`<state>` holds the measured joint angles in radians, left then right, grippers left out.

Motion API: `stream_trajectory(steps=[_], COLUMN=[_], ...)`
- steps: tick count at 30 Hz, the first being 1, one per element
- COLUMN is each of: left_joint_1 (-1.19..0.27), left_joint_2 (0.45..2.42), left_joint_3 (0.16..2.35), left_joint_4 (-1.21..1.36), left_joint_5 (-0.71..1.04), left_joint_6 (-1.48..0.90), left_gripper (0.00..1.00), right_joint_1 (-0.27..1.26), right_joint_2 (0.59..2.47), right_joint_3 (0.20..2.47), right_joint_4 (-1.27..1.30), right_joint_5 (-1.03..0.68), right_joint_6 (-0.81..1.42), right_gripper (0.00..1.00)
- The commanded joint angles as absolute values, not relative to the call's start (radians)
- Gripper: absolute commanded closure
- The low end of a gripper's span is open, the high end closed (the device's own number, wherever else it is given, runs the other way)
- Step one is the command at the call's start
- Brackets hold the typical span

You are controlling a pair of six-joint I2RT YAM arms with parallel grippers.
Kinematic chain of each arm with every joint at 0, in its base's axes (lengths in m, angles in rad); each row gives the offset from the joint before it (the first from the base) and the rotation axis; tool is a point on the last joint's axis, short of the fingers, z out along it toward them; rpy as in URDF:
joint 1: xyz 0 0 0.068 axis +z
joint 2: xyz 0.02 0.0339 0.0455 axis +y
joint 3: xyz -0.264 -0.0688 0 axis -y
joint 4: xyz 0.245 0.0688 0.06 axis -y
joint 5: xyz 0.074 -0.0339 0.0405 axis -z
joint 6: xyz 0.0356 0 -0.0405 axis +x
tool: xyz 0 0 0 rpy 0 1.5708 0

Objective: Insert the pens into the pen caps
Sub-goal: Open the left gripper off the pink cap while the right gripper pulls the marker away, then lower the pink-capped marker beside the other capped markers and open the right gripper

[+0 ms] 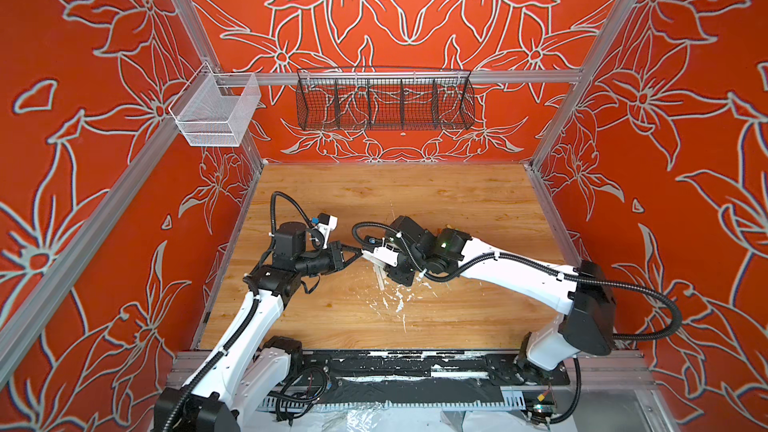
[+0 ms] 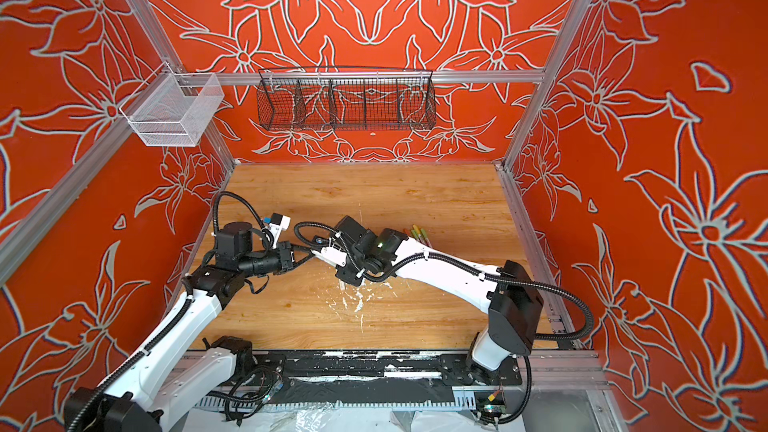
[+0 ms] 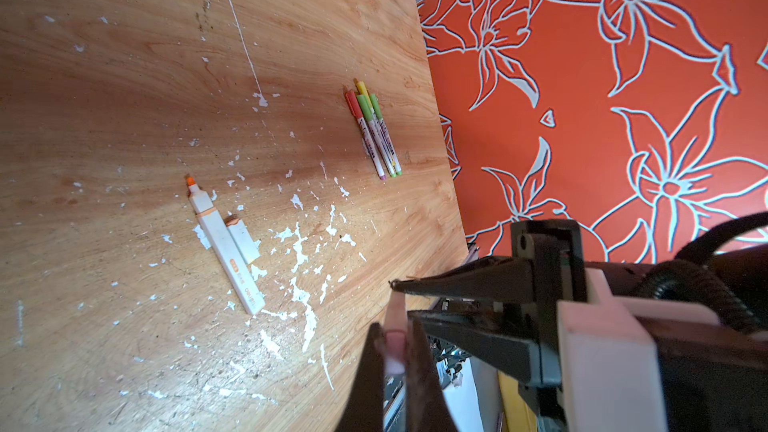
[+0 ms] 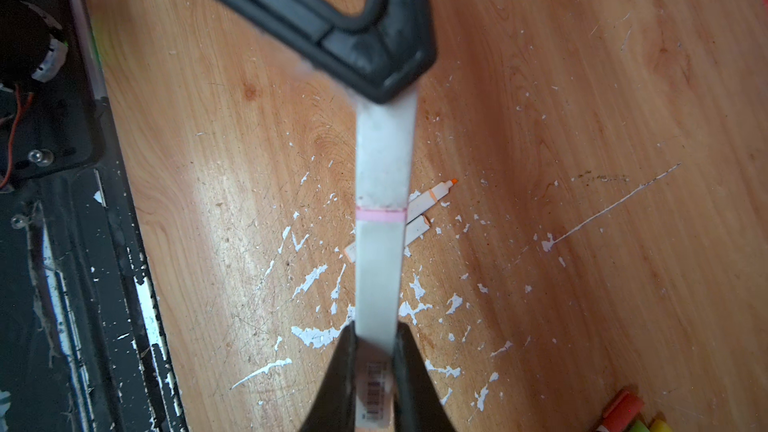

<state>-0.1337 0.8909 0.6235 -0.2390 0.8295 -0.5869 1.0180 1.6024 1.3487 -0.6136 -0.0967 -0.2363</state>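
At the left of a top view, your left pincer [image 1: 356, 252] reaches level toward mid-frame above the tabletop [image 1: 374, 201]. The right wrist view shows it clamped on the far end of a white cap [image 4: 385, 147]. Just to its right, your right pincer [image 4: 377, 328] meets it head-on, closed on the barcode end of the pink-ringed marker [image 4: 378, 268].

You hold the two in one straight line, up in the air, because a cap slides on only when both axes agree. The cap's mouth sits at the pink ring, so I judge this one seated, or nearly so.

Under your right wrist, mostly hidden in the top views, an uncapped orange highlighter [image 3: 226, 255] lies right against its loose cap [image 3: 243, 238]. The pair is probably your next job. Farther right in a top view, well in from the tabletop's edge, four slim capped pens [image 2: 417, 234] lie bunched together. I take them as finished and parked clear of the work.
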Motion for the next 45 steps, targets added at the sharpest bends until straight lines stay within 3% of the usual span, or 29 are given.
stream_trajectory(steps=[1,6,13,17,27,45], left_joint_1=[-0.171,-0.128,-0.029,0.004,0.012,0.012], left_joint_2=[0.877,0.848,0.754,0.707,0.681,0.693], left_joint_3=[0.602,0.596,0.587,0.588,0.584,0.572], left_joint_4=[-0.318,-0.307,-0.330,-0.356,-0.368,-0.341], left_joint_5=[0.891,0.890,0.822,0.769,0.735,0.749], left_joint_6=[-0.573,-0.588,-0.586,-0.576,-0.578,-0.588], left_gripper=[0.97,0.83,0.20,0.00,0.03,0.03], right_joint_1=[1.045,1.042,0.987,0.926,0.719,0.514], right_joint_2=[1.608,1.583,1.566,1.593,1.835,1.921], right_joint_3=[1.407,1.303,1.207,1.213,1.376,1.348], right_joint_4=[-0.424,-0.432,-0.467,-0.527,-0.829,-0.886], right_joint_5=[-0.199,-0.177,-0.140,-0.132,0.021,0.173], right_joint_6=[-0.274,-0.221,-0.145,-0.122,0.042,0.106], right_gripper=[1.00,1.00,1.00,1.00,1.00,0.97])
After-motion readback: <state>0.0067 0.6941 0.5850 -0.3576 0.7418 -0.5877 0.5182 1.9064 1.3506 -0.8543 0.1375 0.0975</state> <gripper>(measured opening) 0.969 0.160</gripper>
